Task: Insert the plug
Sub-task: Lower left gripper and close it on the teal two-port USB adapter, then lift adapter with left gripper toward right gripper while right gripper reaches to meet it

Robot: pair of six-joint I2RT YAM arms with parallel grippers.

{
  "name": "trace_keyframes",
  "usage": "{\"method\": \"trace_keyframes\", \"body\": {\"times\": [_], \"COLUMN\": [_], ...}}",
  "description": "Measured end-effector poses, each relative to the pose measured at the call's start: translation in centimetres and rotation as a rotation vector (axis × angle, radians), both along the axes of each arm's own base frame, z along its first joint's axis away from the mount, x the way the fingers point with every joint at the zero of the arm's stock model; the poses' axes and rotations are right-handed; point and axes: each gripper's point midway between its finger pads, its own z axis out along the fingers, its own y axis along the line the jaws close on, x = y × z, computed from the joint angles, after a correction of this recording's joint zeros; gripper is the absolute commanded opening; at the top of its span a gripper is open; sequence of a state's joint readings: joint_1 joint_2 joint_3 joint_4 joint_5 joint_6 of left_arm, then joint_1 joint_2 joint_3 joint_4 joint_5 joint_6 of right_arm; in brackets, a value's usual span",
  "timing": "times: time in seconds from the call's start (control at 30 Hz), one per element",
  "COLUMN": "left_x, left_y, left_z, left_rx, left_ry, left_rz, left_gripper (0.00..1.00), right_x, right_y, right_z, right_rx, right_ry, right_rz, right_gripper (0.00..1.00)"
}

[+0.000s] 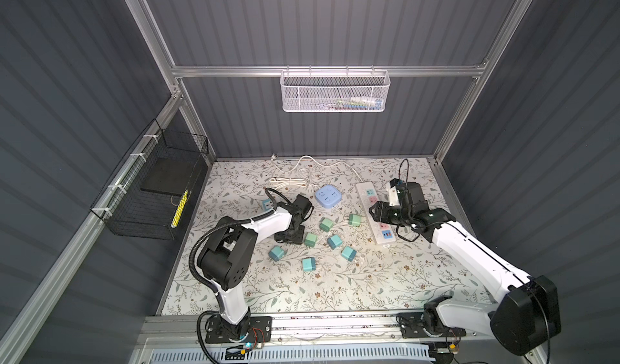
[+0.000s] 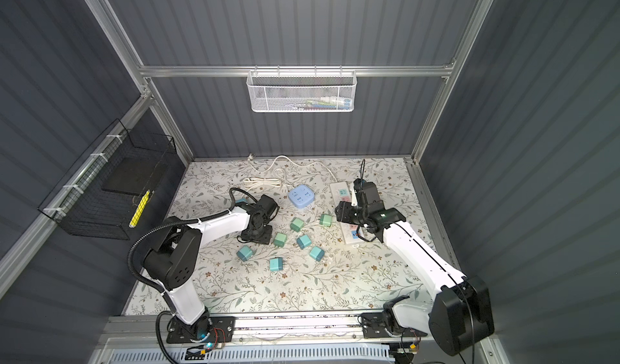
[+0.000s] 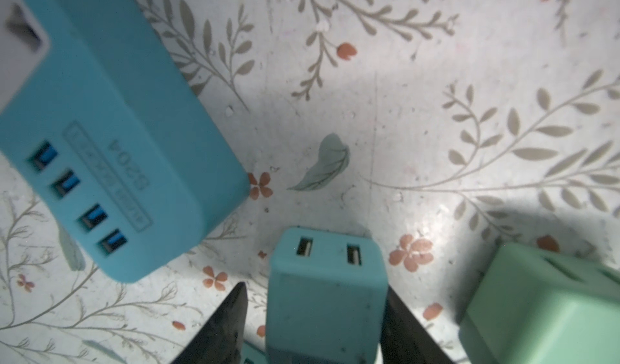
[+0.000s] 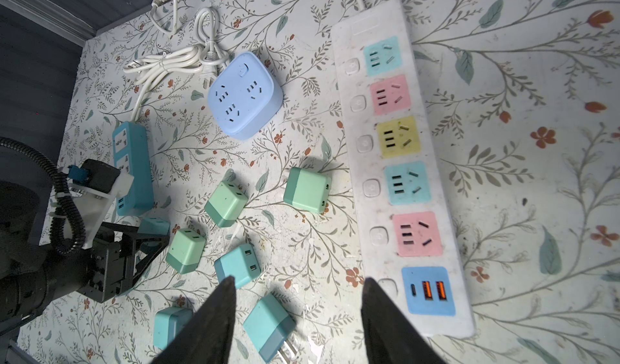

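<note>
A teal plug with two USB ports lies on the floral table between the fingers of my left gripper. One finger touches its side and the other stands a little apart, so the jaws are open. In both top views the left gripper points down and hides that plug. A teal power strip lies just beyond it. My right gripper hovers open and empty beside the long white power strip with coloured sockets, above its near end.
Several loose teal and green plugs are scattered mid-table, and one green plug lies close beside the left gripper. A blue square socket and a coiled white cable lie farther back. A black wire basket hangs on the left wall.
</note>
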State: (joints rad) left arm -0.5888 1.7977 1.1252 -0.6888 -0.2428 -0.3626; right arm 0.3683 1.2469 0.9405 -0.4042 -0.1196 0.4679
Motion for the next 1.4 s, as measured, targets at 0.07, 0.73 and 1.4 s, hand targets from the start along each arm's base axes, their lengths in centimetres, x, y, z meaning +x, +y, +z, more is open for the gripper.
{"method": "trace_keyframes", "body": {"times": [0.07, 0.73, 1.4], "left_x": [0.0, -0.2, 0.2], "left_y": [0.0, -0.8, -12.4], "left_z": [0.0, 2.6, 12.7], "left_rx": [0.000, -0.092, -0.597], "left_ry": [0.000, -0.116, -0.546], "left_rz": [-0.002, -0.024, -0.443], "left_gripper": [0.55, 0.26, 0.26], "right_x": [0.0, -0.3, 0.1], "right_y": [0.0, 0.7, 9.0], "right_z": [0.0, 0.1, 5.0], "right_rx": [0.001, 0.031, 0.303], "right_ry": [0.001, 0.010, 0.001], "right_rz": [-0.001, 0.027, 0.350], "right_gripper": [0.58, 0.51, 0.50]}}
